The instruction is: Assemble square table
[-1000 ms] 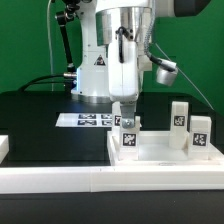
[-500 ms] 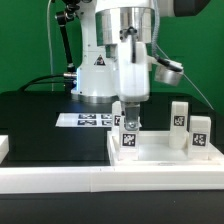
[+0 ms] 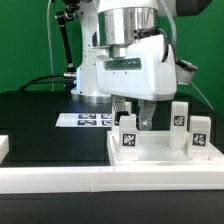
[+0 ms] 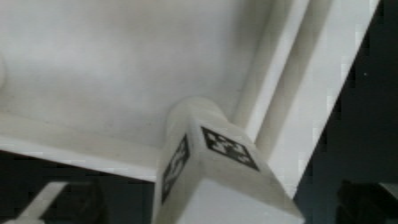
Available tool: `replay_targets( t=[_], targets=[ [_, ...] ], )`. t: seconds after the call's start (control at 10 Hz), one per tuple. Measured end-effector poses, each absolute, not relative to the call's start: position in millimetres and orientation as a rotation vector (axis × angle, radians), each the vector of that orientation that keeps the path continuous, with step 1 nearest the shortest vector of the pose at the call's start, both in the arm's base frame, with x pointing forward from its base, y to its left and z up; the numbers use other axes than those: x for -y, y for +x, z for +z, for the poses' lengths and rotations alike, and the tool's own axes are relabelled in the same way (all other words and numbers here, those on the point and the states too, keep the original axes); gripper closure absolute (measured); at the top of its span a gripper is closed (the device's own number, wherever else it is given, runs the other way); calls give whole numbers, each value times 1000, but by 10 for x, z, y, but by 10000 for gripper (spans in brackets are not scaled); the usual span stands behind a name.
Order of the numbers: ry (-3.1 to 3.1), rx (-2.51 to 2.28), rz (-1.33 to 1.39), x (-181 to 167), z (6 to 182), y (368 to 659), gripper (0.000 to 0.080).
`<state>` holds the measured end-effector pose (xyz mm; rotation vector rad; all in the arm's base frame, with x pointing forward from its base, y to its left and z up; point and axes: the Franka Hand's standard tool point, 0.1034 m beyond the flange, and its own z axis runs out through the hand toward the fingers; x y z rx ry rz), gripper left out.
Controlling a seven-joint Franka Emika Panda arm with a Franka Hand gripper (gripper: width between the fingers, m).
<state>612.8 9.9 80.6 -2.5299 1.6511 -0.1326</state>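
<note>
The square table's white slab point(image 3: 165, 155) lies at the exterior view's right, raised rim up. One white tagged leg point(image 3: 128, 136) stands upright in its near left corner. My gripper point(image 3: 133, 116) hangs just above that leg, open, with a dark finger on either side of the leg's top and nothing held. Two more tagged legs point(image 3: 180, 115) point(image 3: 200, 130) stand at the slab's far right. In the wrist view the leg point(image 4: 222, 150) rises close to the camera from the slab's corner, beside the rim point(image 4: 294, 70).
The marker board point(image 3: 93, 120) lies on the black table behind the slab. A long white rail point(image 3: 90, 185) runs along the front edge. A small white part point(image 3: 3, 148) pokes in at the exterior view's left. The robot base point(image 3: 95, 70) stands behind.
The gripper opened and let go of the upright leg, then turned its wrist. The leg stays standing in the slab's corner.
</note>
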Motion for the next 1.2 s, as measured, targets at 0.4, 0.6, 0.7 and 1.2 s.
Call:
replay_targets(
  t=[0.4,0.6,0.7,1.2],
  targets=[
    [-2815,-1182,-174,-88,825,6152,150],
    [-2964,-876,-191,-103,831,6158,150],
    [-2996,-791,-194,-130,828,6157,150],
    [-3107,-356,-193,-120,814,6143,272]
  ],
)
